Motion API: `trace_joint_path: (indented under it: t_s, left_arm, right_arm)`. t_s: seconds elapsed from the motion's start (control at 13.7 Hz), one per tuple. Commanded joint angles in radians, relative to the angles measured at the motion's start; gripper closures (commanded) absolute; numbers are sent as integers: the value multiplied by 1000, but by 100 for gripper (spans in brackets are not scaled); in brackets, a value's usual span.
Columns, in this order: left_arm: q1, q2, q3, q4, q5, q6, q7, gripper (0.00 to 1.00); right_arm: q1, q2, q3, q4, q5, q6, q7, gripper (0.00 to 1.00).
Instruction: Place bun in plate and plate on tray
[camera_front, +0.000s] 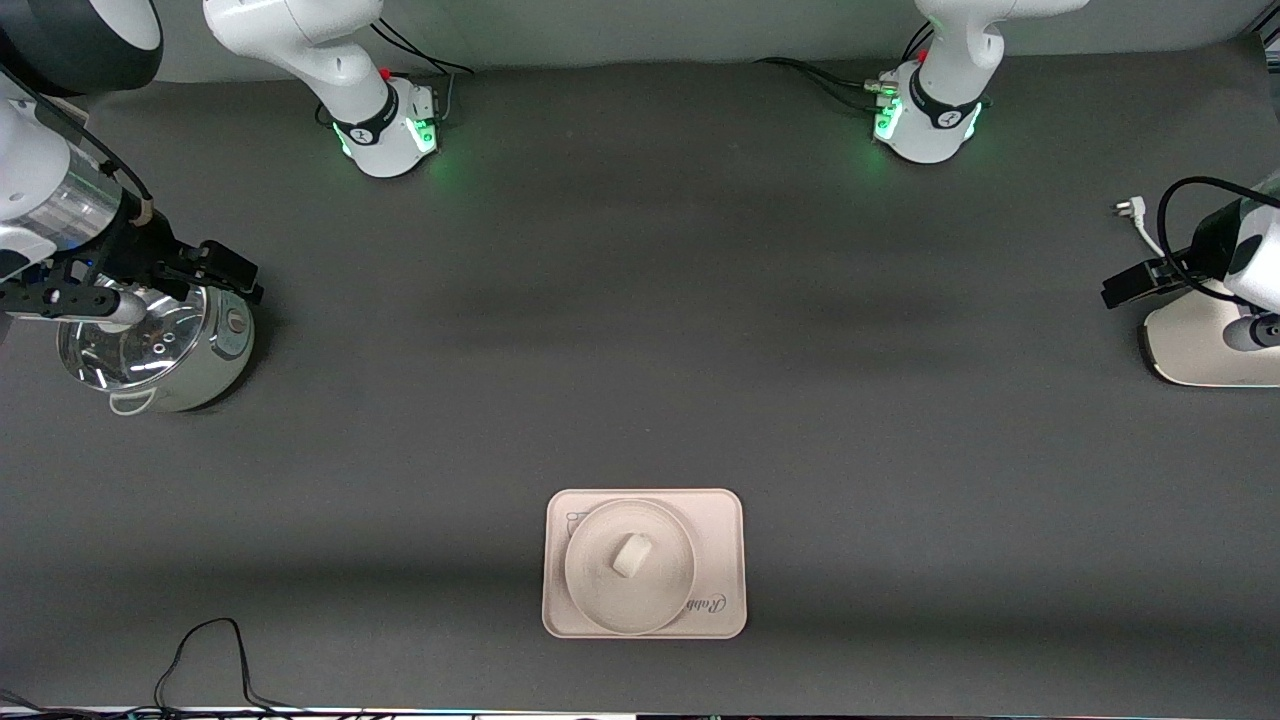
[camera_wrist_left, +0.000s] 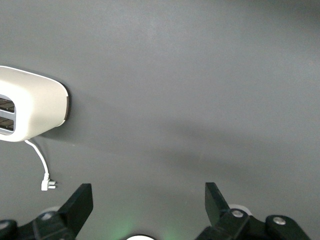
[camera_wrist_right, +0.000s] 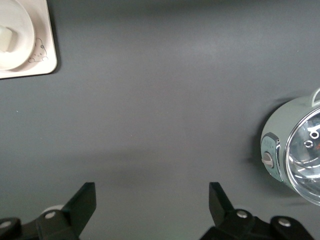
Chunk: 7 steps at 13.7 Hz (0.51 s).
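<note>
The small white bun (camera_front: 631, 555) lies in the middle of the round cream plate (camera_front: 588, 592). The plate sits on the rectangular cream tray (camera_front: 725, 520) with "Rabbit" lettering, near the table's edge nearest the front camera. In the right wrist view the bun (camera_wrist_right: 5, 39), plate (camera_wrist_right: 26, 52) and tray (camera_wrist_right: 47, 66) show partly at the frame's corner. My right gripper (camera_front: 228, 272) is open and empty over the pot at the right arm's end; it also shows in its wrist view (camera_wrist_right: 152, 202). My left gripper (camera_front: 1122, 287) is open and empty over the toaster at the left arm's end, and shows in its own view (camera_wrist_left: 149, 202).
A pale green pot with a glass lid (camera_front: 160, 355) stands at the right arm's end, also in the right wrist view (camera_wrist_right: 295, 150). A white toaster (camera_front: 1200, 345) with its plug (camera_front: 1128, 208) stands at the left arm's end. A black cable (camera_front: 210, 660) lies near the front edge.
</note>
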Motion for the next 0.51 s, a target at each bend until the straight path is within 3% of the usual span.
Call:
trace_joint_path:
  t_s: [0.0, 0.44]
  left_arm:
    - [1, -6, 9, 4, -11, -12, 15, 0]
    - [1, -6, 9, 5, -11, -12, 15, 0]
  right_arm:
    - [6, 22, -3, 26, -7, -31, 1, 0]
    - [7, 15, -5, 11, -6, -57, -1, 0]
